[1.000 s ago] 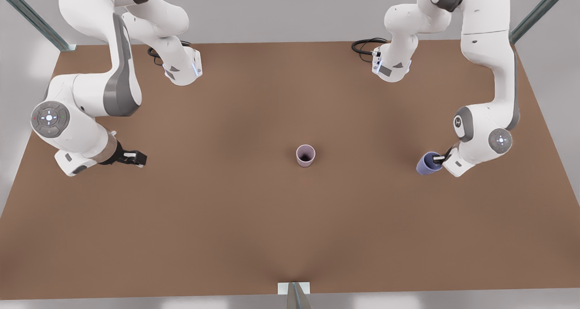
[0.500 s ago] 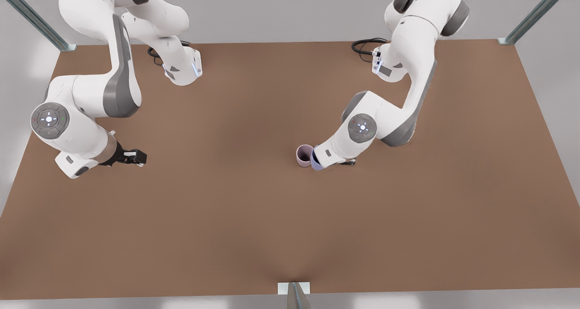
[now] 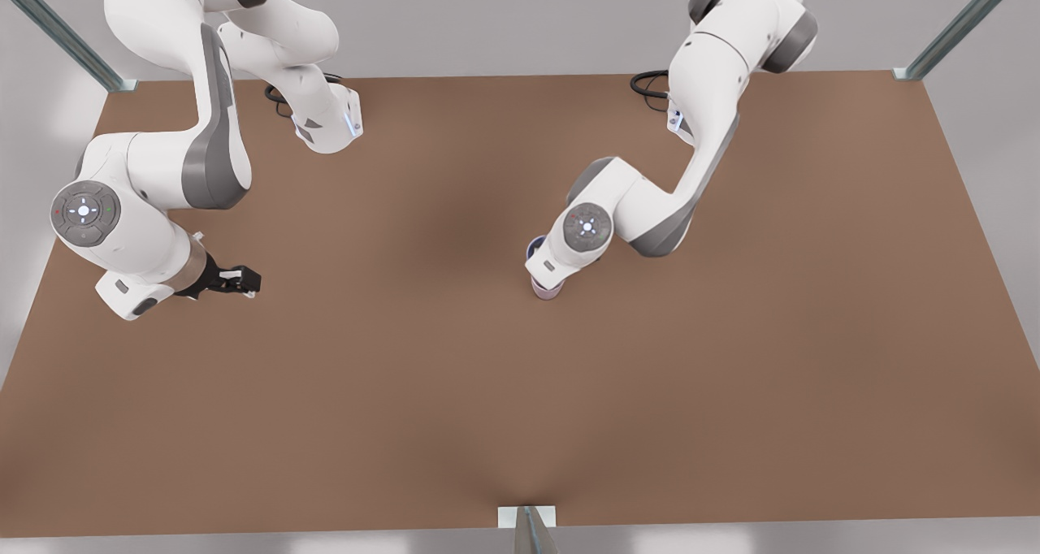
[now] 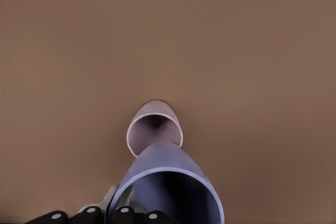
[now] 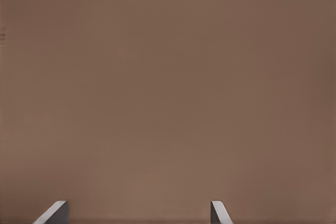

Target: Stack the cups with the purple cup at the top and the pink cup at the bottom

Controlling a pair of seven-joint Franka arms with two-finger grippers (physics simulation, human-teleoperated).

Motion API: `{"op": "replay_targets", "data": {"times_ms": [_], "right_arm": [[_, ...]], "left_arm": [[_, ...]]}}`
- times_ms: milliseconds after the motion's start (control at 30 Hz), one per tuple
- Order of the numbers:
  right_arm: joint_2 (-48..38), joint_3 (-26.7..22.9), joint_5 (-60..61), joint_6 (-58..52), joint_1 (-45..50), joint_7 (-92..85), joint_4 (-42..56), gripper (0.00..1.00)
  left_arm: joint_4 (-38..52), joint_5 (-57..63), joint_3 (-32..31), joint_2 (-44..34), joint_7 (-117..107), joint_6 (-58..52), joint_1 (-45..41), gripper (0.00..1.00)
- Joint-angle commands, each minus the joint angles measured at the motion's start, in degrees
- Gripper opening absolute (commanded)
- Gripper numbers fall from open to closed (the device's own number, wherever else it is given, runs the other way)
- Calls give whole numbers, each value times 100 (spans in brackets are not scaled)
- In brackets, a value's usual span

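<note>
The pink cup (image 4: 153,129) stands upright on the brown table, its dark inside facing up; in the front view only its lower wall (image 3: 546,291) shows beneath the arm's wrist. The purple cup (image 4: 168,184) hangs just above and slightly beside it, mouth toward the camera, with my left gripper (image 4: 113,212) shut on its rim wall. In the front view a sliver of the purple cup (image 3: 533,250) peeks out behind the wrist, near the table's middle. My right gripper (image 3: 244,280) waits at the front view's left, open (image 5: 137,214) over bare table.
The brown table (image 3: 731,375) spreads wide around the cups. Both arm bases (image 3: 329,127) stand at the far edge with black cables (image 3: 650,83). A metal post (image 3: 528,528) sits at the near edge's middle.
The left arm has swung the purple cup from the front view's right side across to just over the pink cup. The right arm has barely shifted.
</note>
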Motion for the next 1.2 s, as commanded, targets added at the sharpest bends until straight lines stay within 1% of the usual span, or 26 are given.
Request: {"op": "replay_targets", "data": {"times_ms": [0,333,1167], "right_arm": [[-6,-1,2,-2,0,-190,15,100],[-6,-10,11,-11,-17,-199,68,100],[-6,-19,29,-29,-17,-190,95,100]], "left_arm": [[3,8,-1,12,-1678,50,-1,21],[-41,228,60,56,-1634,401,16,21],[-200,201,60,240,-1616,507,7,21]]}}
